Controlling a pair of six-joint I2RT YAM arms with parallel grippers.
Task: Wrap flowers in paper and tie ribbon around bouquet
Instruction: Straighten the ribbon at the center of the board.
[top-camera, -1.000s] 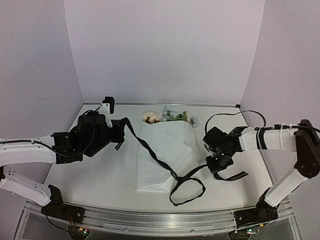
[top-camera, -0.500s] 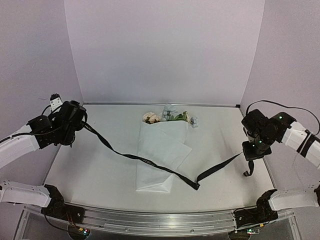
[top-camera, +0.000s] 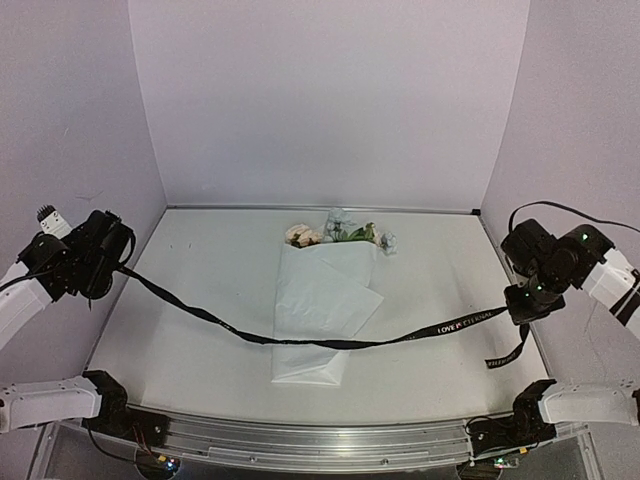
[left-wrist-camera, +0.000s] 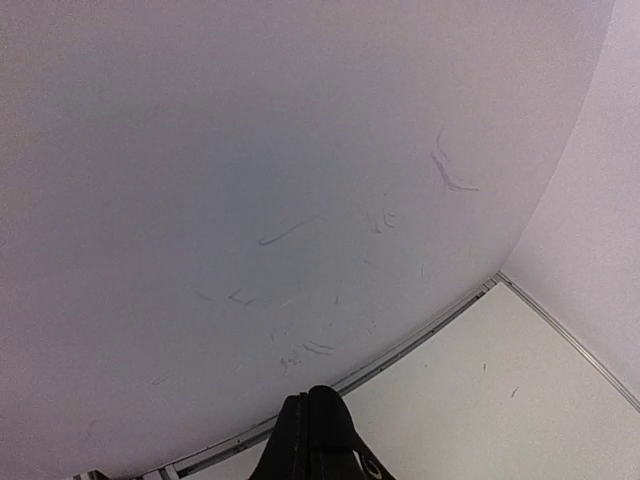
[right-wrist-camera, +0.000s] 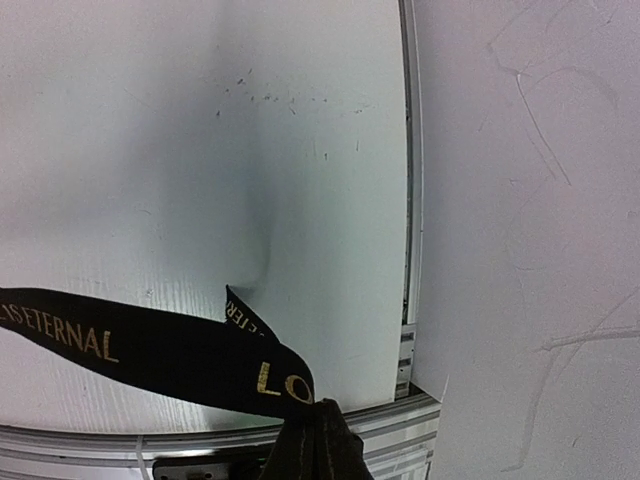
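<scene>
You are holding the ribbon taut across the bouquet, left hand and right hand each clenching it near an end above the surface.

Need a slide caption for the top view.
Left hand and right hand hold the black ribbon stretched across the lower end of the paper-wrapped bouquet.

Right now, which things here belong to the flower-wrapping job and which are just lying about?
Part of the job: the flowers, tucked in the paper; the ribbon, stretched over the paper; the left fingers and the right fingers, each shut on the ribbon.
Just there: the black cable at far right; the table; the walls.
</scene>
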